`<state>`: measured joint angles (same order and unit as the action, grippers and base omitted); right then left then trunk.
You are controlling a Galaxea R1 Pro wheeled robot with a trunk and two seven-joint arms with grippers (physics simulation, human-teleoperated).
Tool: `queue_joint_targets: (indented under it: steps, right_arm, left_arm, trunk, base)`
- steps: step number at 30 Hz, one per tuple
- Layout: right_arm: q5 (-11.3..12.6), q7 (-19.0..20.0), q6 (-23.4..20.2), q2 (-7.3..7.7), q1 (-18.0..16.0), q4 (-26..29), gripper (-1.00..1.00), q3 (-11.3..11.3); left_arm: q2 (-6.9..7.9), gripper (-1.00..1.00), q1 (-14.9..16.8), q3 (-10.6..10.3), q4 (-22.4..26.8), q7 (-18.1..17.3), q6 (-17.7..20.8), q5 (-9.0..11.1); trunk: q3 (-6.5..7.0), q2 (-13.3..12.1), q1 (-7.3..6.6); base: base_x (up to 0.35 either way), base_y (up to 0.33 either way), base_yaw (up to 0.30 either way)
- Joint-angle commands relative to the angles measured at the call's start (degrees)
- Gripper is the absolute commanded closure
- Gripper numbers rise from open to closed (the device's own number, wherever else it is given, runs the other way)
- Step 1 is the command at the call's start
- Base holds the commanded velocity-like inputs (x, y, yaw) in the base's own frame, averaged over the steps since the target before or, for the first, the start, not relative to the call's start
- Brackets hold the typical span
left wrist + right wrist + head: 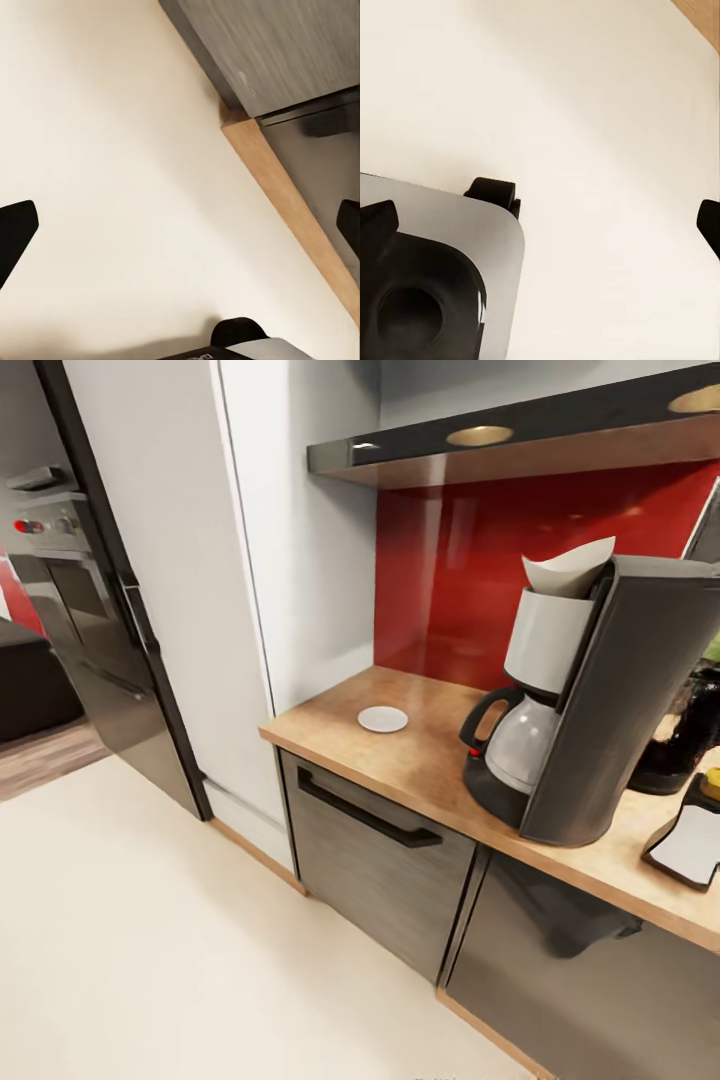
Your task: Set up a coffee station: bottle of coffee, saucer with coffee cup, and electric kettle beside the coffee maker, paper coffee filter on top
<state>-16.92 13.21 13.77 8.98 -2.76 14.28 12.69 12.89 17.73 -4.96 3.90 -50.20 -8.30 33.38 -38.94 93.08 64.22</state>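
A: Where's stuff rel. to the coffee maker (600,700)?
B: It stands on the counter (420,760). Paper coffee filter (568,568) sits in its top; saucer (383,719) lies well apart toward the counter's end; electric kettle (690,735) just behind; bottle of coffee (692,838) beside it (lying down).
A: Tools?
B: Left tool (180,232) and right tool (540,225) both spread, empty, over the floor (150,940).
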Motion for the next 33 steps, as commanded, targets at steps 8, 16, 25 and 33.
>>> queue_joint_targets:
  steps: [8, 16, 25, 33]
  right_arm:
    - [-0.5, 0.3, 0.2, -0.02, 0.0, 0.0, -1.00, 0.5]
    - [-0.5, 0.3, 0.2, -0.02, 0.0, 0.0, -1.00, 0.5]
    - [-0.5, 0.3, 0.2, -0.02, 0.0, 0.0, -1.00, 0.5]
    - [-0.5, 0.4, 0.3, 0.45, 0.0, 0.0, -1.00, 0.5]
  left_arm:
    - [0.03, -1.00, 0.0, -0.5, 0.0, -0.1, -0.4, 0.3]
    - [0.03, -1.00, 0.0, -0.5, 0.0, -0.1, -0.4, 0.3]
    - [0.03, -1.00, 0.0, -0.5, 0.0, -0.1, -0.4, 0.3]
    - [0.03, -1.00, 0.0, -0.5, 0.0, -0.1, -0.4, 0.3]
  trunk:
    - [-0.05, 0.0, -0.01]
    - [-0.05, 0.0, -0.01]
    - [-0.05, 0.0, -0.01]
    - [-0.05, 0.0, -0.01]
  base:
    - [0.000, 0.000, -0.254]
    - [0.005, 0.014, -0.209]
    - [0.124, 0.200, -0.023]
    - [0.195, 0.259, -0.001]
